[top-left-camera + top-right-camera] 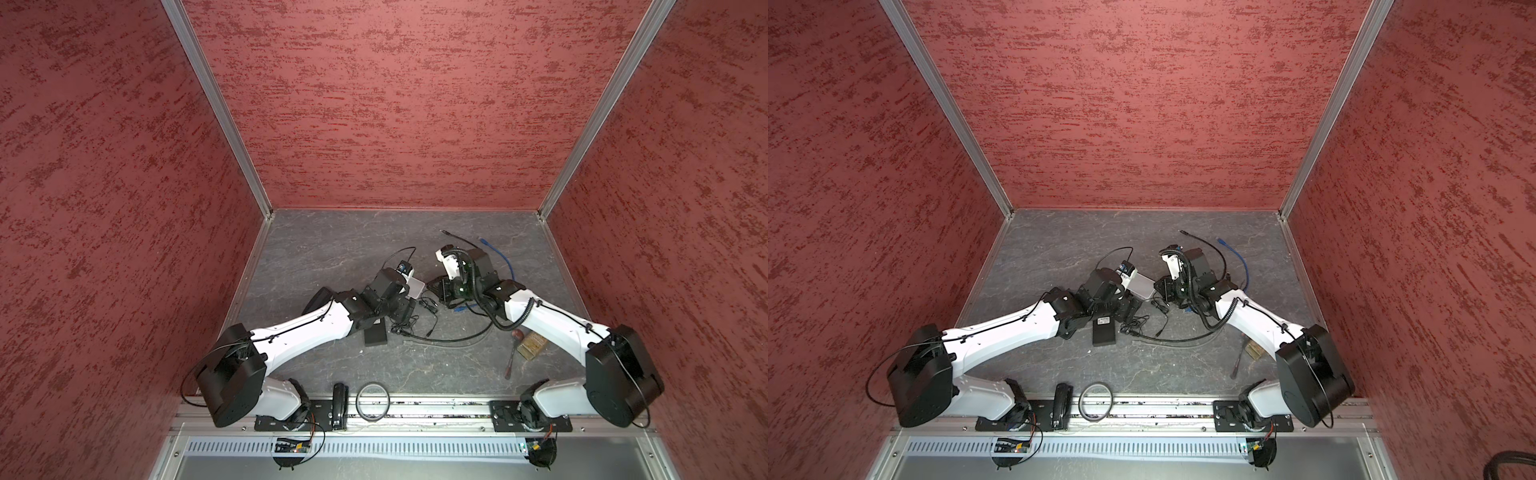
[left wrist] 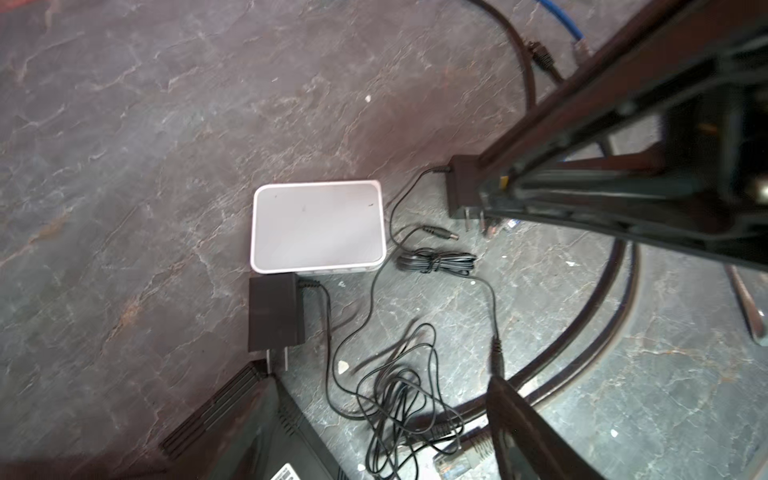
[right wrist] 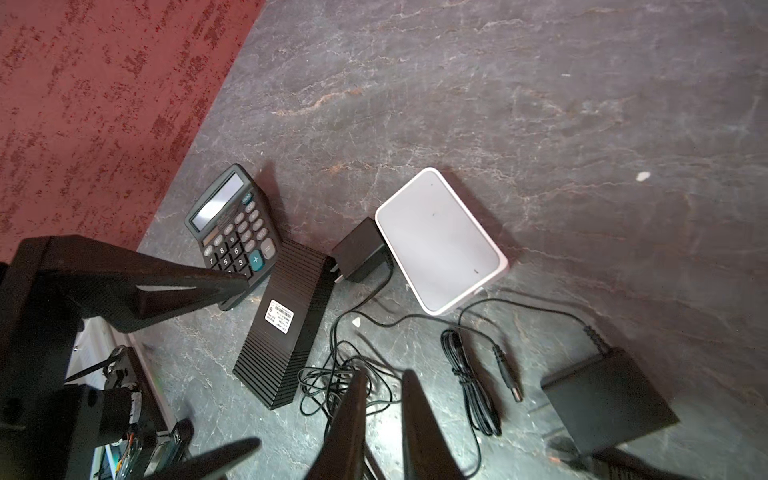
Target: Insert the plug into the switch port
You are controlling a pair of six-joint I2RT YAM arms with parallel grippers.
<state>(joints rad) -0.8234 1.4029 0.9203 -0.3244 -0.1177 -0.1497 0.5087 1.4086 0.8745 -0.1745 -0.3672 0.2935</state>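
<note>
The white switch (image 2: 318,226) (image 3: 440,241) lies flat mid-table, also seen in both top views (image 1: 417,288) (image 1: 1142,286); its port does not show clearly. A black barrel plug (image 2: 440,232) (image 3: 509,376) lies loose beside it, next to a bundled wire. A second plug (image 2: 496,353) lies at the tip of one finger of my left gripper (image 2: 380,376), which stands wide open over a tangle of thin wire. My right gripper (image 3: 384,372) hovers over the same tangle, its fingers a narrow gap apart with only floor between them.
A black ribbed box (image 3: 286,324) (image 1: 376,334), a calculator (image 3: 235,226) and two black adapters (image 3: 361,251) (image 3: 606,403) lie around the switch. A thick black cable (image 1: 453,338), blue cable (image 1: 505,259), screwdriver (image 1: 513,353) and wooden block (image 1: 532,345) lie at the right.
</note>
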